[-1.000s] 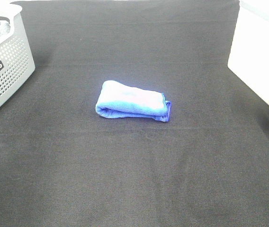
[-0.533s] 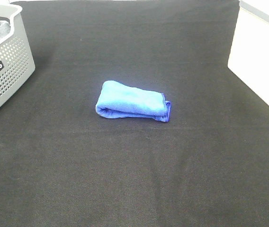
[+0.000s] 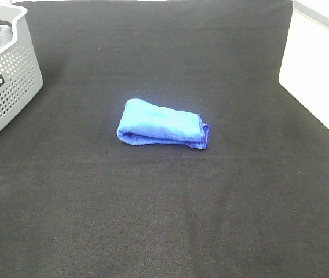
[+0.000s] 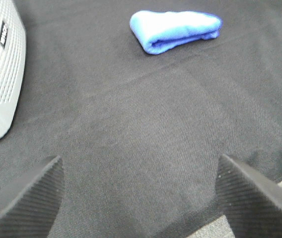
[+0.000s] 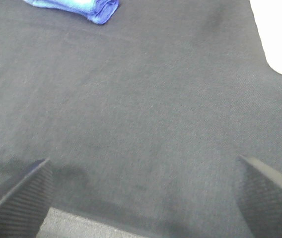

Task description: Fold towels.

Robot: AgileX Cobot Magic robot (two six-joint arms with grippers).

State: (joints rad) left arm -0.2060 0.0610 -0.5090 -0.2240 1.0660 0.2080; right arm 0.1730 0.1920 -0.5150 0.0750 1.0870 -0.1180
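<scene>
From the high camera, a folded blue towel [image 3: 161, 124] lies near the middle of the black-covered worktop [image 3: 170, 214], well apart from the perforated grey basket [image 3: 5, 78] at the far left corner; neither arm shows here. The left wrist camera finds the left gripper [image 4: 141, 198] spread wide and empty above bare cloth, the towel beyond it. The right wrist camera shows the right gripper [image 5: 146, 198] equally wide, holding nothing, with what appears to be the towel's end at the frame's edge.
</scene>
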